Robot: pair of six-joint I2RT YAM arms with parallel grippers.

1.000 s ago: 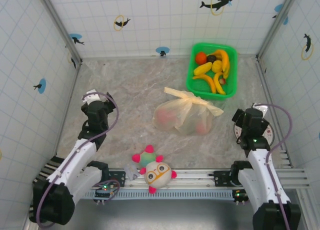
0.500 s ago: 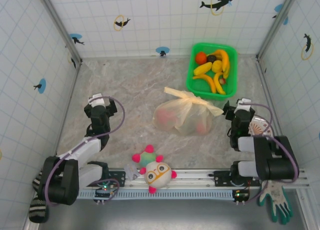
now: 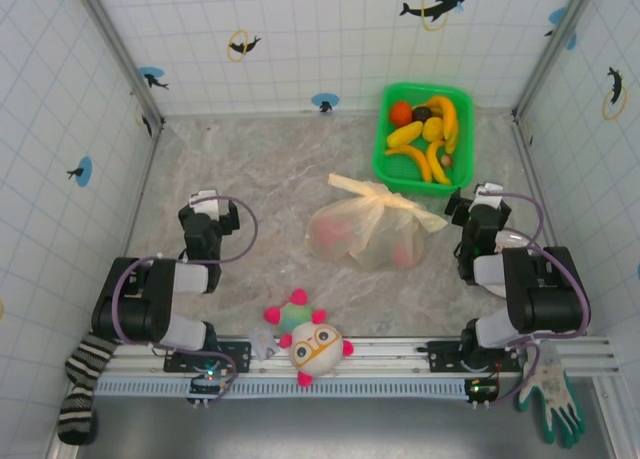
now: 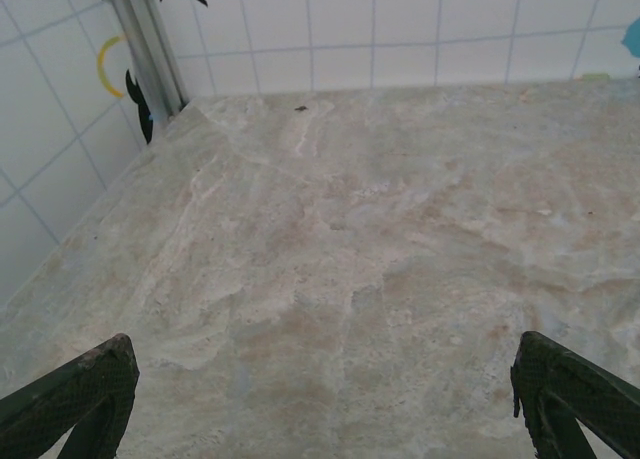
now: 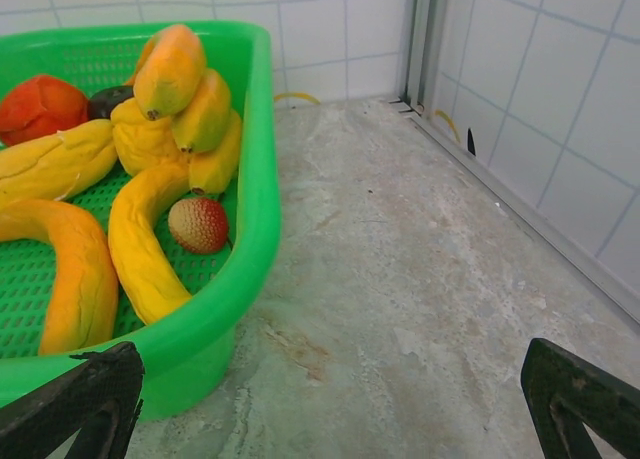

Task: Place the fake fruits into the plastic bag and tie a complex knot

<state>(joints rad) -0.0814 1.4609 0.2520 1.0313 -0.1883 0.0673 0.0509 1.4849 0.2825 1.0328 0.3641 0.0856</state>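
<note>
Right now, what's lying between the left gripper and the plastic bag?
Nothing lies there. In the top view, the marbled table is bare from the left gripper across to the plastic bag.

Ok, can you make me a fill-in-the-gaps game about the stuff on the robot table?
1. The bananas lie in a ____ basket.
2. The plush ball has ____ knobs.
3. The left gripper and the right gripper are both ____.
4. The handles of the plastic bag are ____ in a knot.

Missing words: green, pink, open, tied.
</note>
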